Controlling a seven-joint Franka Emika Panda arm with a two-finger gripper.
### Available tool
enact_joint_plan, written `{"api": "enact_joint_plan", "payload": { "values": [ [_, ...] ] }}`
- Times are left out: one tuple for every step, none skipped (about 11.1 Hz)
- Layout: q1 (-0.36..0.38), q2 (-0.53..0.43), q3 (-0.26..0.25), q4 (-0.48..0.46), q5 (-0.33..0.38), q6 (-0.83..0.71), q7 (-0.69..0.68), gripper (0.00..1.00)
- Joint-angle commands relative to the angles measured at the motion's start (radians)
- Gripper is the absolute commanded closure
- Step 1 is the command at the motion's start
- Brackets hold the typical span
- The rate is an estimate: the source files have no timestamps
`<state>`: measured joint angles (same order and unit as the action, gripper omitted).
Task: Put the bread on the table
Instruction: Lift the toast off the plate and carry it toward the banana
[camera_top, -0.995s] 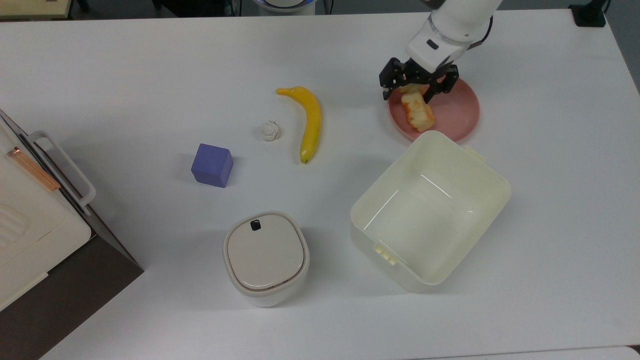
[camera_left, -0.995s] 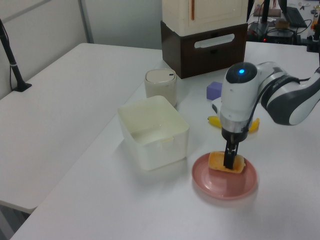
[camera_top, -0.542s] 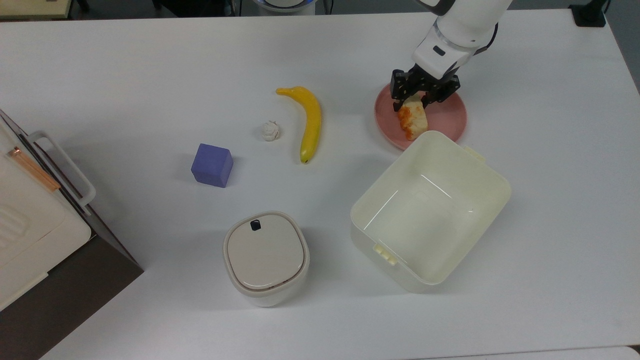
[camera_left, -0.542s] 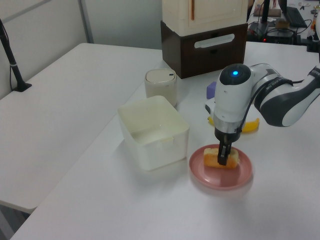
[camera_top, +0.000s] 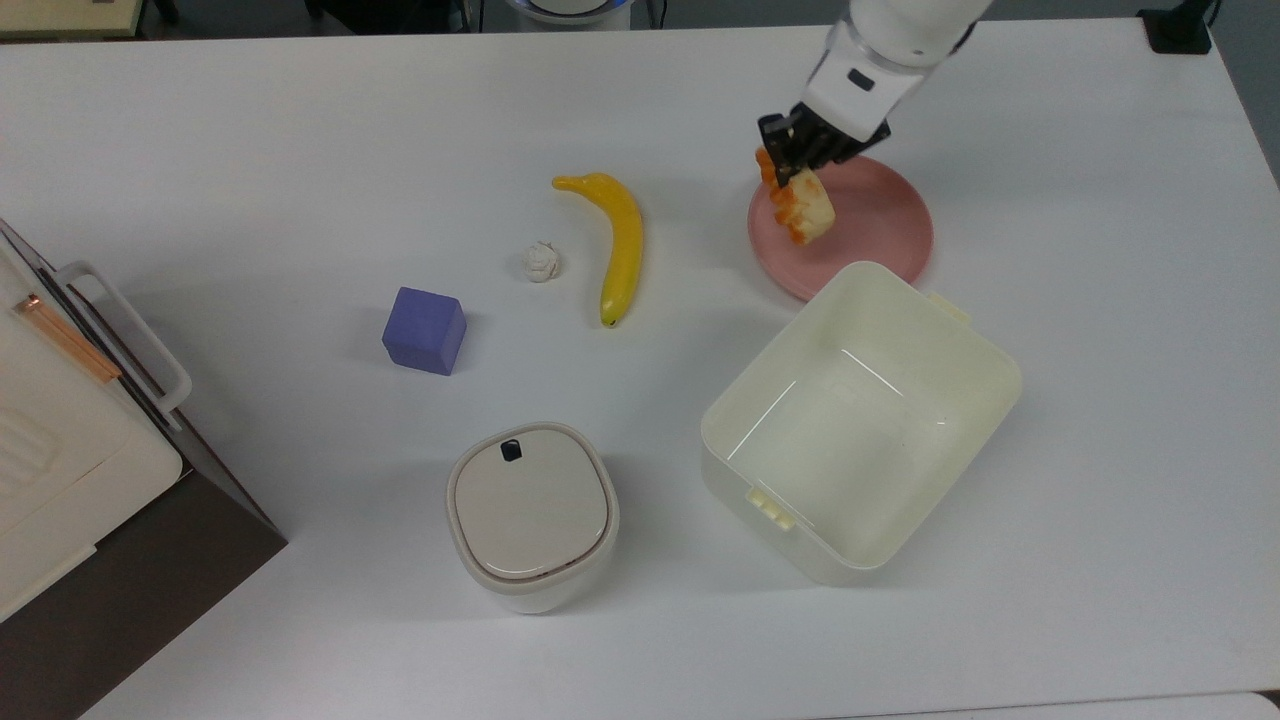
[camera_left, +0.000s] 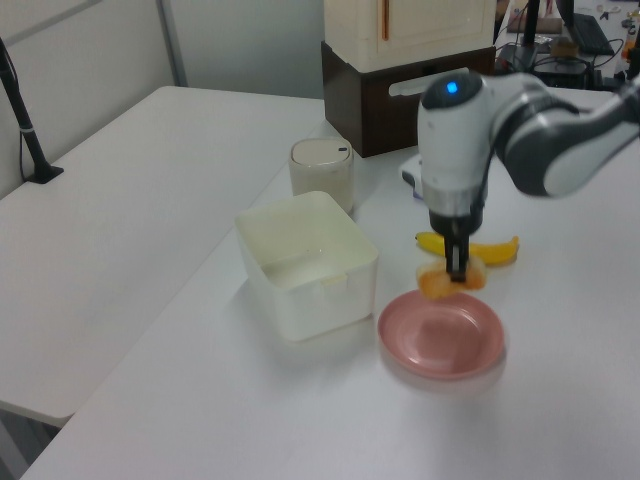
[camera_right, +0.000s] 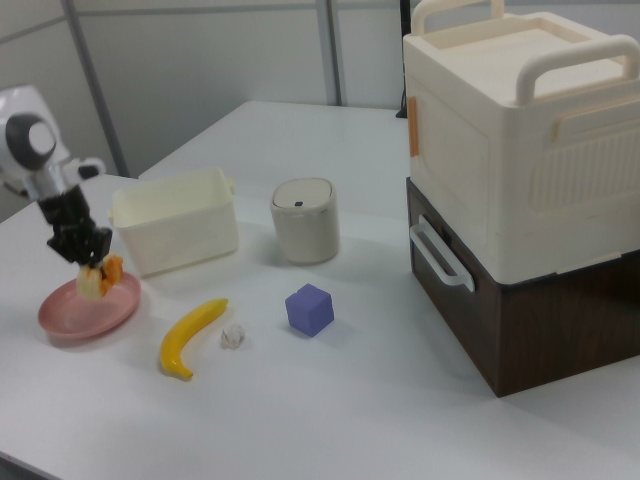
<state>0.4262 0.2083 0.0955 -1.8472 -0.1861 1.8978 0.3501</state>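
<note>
The one gripper (camera_top: 797, 170) is clenched on the one bread (camera_top: 803, 205), holding it in the air above the pink plate (camera_top: 880, 225); in the left view the loaf (camera_left: 447, 281) hangs clear of the plate's (camera_left: 440, 335) surface, over its far edge, with a gap showing beneath it. In the right view the bread (camera_right: 100, 277) dangles under the black fingers, just over the plate (camera_right: 85, 310).

Taking the plate as landmark on the single white table (camera_top: 250, 130): one cream open tub (camera_top: 860, 420) stands just beside it, and from the top view its rim seems to overlap the plate's lower edge, though whether they touch is hard to say. One yellow banana (camera_top: 618, 245) lies toward the top view's left of the plate, apart from it. One small white lumpy ball (camera_top: 540, 262) sits just past the banana, farther from the plate. One purple cube (camera_top: 425, 330) is farther still in that direction. One lidded round-cornered canister (camera_top: 530, 515) stands well apart from the plate, beside the tub. One cream and brown cabinet (camera_right: 520, 190) sits farthest from the plate.
</note>
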Motion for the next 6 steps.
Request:
{"api": "enact_joint_plan", "payload": {
  "values": [
    [-0.004,-0.026,-0.121,0.104,0.085,-0.151,-0.184,1.0],
    [-0.006,-0.021,-0.161,0.106,0.082,-0.119,-0.19,1.0],
    [-0.01,-0.023,-0.212,0.105,0.083,-0.103,-0.194,1.0],
    [-0.029,-0.023,-0.242,0.105,0.086,-0.102,-0.206,1.0],
    [-0.041,-0.026,-0.267,0.105,0.092,-0.103,-0.206,1.0],
    [-0.043,-0.032,-0.301,0.108,0.102,-0.102,-0.206,1.0]
  ]
}}
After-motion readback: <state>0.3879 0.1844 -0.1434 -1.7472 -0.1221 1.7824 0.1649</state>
